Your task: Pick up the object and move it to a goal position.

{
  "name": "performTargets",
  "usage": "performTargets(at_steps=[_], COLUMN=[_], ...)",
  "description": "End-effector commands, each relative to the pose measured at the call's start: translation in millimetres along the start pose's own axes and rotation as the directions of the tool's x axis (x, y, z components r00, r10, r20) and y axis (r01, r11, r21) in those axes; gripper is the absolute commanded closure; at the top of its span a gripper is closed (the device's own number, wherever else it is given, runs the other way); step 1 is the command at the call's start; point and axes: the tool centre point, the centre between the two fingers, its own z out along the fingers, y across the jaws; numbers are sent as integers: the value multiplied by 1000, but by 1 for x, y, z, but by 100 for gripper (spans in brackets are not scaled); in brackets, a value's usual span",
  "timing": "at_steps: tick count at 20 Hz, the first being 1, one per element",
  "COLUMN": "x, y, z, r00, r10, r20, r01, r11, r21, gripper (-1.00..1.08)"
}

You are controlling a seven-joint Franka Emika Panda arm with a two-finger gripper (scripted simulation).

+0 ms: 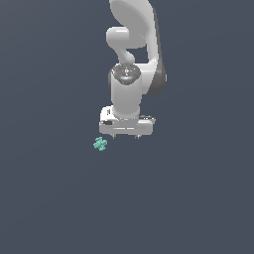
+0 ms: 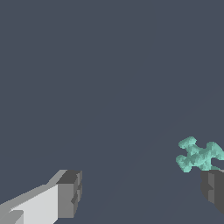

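Observation:
The object (image 1: 100,144) is a tiny teal-green lumpy cross-shaped piece lying on the dark floor, just below and toward the exterior view's left of the white arm's hand. It also shows in the wrist view (image 2: 199,155), close beside one dark fingertip (image 2: 213,187). My gripper (image 1: 125,136) hangs fingers down, slightly above the floor and beside the object, not around it. Its jaws stand wide apart and hold nothing. The other fingertip (image 2: 70,192) is far from the object.
The white arm (image 1: 133,59) rises behind the gripper toward the top of the exterior view. A plain dark grey floor (image 1: 188,198) surrounds everything.

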Motion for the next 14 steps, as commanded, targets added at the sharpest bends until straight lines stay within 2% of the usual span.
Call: performTargets(at_steps=[1,14], x=[0,-4], y=[0,13], z=[0,-10], r00=[1000,1000], r10=[0,-1], r20=[0,-9], r01=[0,1], r11=[1000,1000], r21=[0,1], gripper=[-92,-92])
